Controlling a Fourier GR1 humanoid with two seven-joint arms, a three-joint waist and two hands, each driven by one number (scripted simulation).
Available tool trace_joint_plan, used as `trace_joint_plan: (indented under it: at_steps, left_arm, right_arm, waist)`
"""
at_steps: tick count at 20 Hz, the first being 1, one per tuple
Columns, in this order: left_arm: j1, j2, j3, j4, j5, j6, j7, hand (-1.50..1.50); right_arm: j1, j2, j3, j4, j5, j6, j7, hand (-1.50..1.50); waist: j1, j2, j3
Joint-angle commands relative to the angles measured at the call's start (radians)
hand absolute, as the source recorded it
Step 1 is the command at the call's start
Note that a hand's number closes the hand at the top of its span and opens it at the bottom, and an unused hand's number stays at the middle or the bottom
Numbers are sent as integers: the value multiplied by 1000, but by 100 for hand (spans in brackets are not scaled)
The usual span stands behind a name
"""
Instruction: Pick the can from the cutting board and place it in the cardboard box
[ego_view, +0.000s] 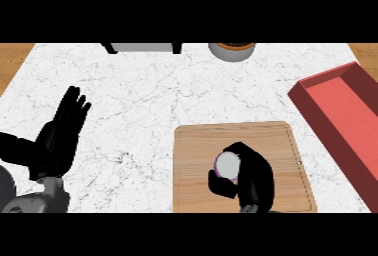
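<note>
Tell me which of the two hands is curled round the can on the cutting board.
The right hand, over the wooden cutting board, curls round the purple can. The left hand rests open at the view's left, fingers up, holding nothing.

My counter is white marble with wood showing at both far corners; a wooden board lies flat near my edge; a red box sits angled at right; a grey pot and a dark-legged object stand at the far edge.
</note>
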Motion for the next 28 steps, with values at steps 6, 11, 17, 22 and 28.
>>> trace_joint_plan:
  at_steps: [6,11,17,22,28]
  left_arm:
    - [-11,18,15,-15,20,-32,24,0]
    - [-7,-31,-19,21,-20,4,-13,0]
    - [-37,-1,35,39,-4,0,6,0]
    - [-48,-8,32,32,-8,-2,8,0]
    - [9,-17,8,6,-6,-21,1,0]
  right_arm:
    - [-38,-123,242,-18,52,205,-193,150]
    - [-88,-174,452,-59,143,294,-318,150]
    - [-115,-233,494,-344,215,465,-291,150]
    - [-88,-212,503,-579,256,587,-209,150]
    - [-145,-120,306,-691,308,555,-99,150]
  waist:
    - [31,-3,0]
    - [10,-2,0]
    - [-6,-1,0]
    - [-9,-2,0]
    - [-8,-3,0]
